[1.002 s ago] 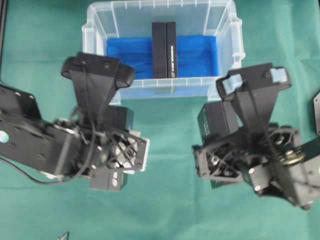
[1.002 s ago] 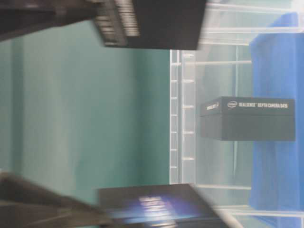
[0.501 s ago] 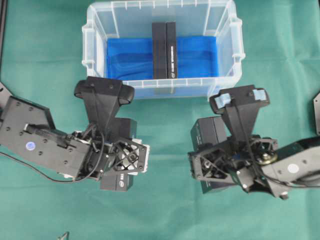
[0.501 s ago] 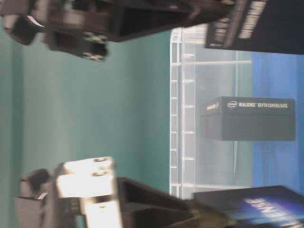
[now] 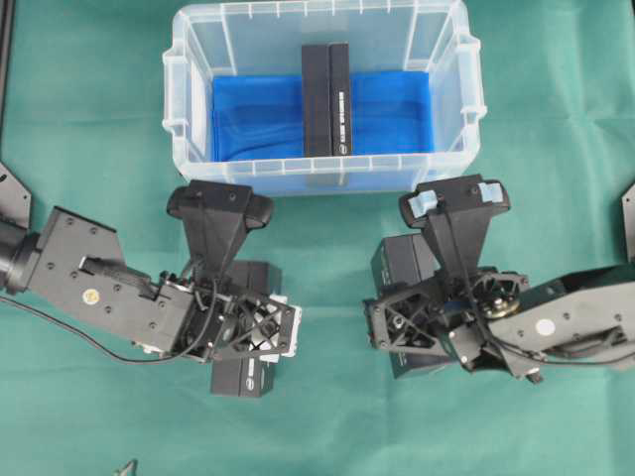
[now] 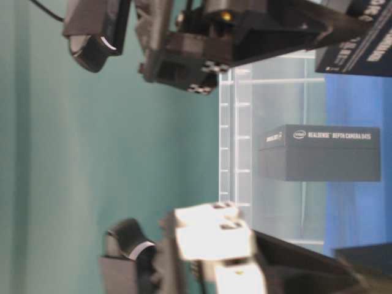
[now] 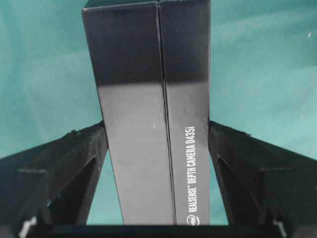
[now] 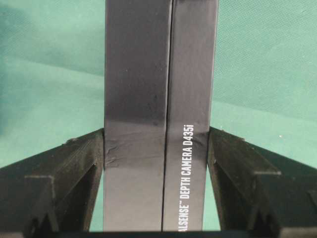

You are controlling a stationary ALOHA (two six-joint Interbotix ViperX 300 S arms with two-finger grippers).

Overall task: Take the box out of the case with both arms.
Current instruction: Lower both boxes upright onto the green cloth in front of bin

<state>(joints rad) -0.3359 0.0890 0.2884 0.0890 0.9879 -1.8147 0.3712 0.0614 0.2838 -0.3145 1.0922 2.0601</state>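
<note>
The case point(image 5: 179, 74) is a clear plastic bin with blue cloth on its bottom, at the back middle. One black box point(image 5: 327, 99) stands in it, also seen through the case wall in the table-level view point(image 6: 318, 153). My left gripper point(image 7: 156, 134) is shut on a second black box point(image 7: 148, 89), held over the green cloth in front of the case point(image 5: 240, 375). My right gripper point(image 8: 158, 141) is shut on a third black box point(image 8: 158, 74), also outside the case point(image 5: 402, 268). Both boxes read "REALSENSE DEPTH CAMERA D435i".
Green cloth point(image 5: 327, 426) covers the table all round. Black fixtures stand at the left edge point(image 5: 12, 193) and the right edge point(image 5: 627, 208). The two arms lie about a hand's width apart in front of the case.
Both arms have come down toward the table, each still holding its box. The box in the case has not moved.
</note>
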